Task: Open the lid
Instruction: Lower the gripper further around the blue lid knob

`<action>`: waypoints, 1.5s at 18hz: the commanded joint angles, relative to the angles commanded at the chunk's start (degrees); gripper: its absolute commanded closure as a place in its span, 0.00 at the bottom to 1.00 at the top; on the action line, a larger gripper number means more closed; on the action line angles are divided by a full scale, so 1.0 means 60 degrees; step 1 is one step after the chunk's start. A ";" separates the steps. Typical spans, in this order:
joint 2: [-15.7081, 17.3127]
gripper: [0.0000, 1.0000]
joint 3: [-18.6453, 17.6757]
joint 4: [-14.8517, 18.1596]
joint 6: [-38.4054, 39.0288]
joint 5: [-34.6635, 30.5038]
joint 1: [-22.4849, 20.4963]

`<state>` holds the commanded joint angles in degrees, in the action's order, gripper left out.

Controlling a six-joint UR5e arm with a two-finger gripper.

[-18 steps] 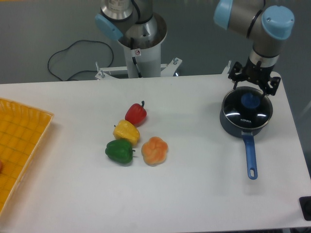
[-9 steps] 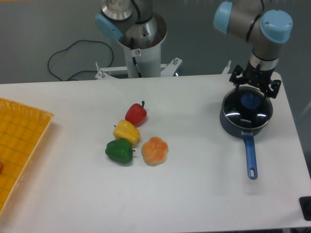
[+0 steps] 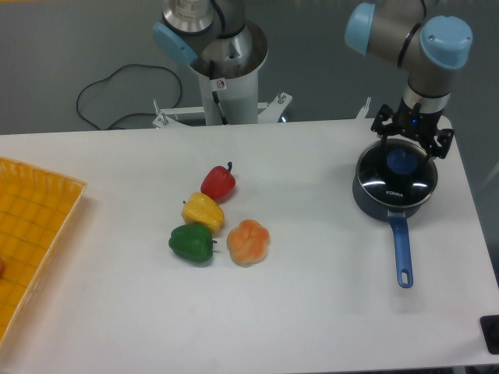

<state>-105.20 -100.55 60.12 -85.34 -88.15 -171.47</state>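
White counter: orange tray at 9 o'clock, four peppers centre, round dark glass lid on dark blue saucepan at 3 o'clock. Fingers spread, unclenched, just above blue knob, slightly toward 12. Risk: off-centre closing slips off knob, drags pan.

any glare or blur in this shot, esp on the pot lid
Fixed camera view: sharp overall, no motion blur; two white glare patches sit on the glass lid, flanking the blue knob, yet the KONKA lettering stays readable; shadows under the peppers are soft; the end effector above the lid is in focus.
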 joint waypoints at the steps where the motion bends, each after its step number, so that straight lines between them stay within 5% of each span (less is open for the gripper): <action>1: -0.0015 0.00 0.0000 0.0000 0.0015 0.0000 0.0000; 27: -0.0307 0.00 -0.0029 -0.0366 0.0044 -0.0015 0.0131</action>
<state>-107.05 -100.72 57.92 -85.08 -88.24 -170.69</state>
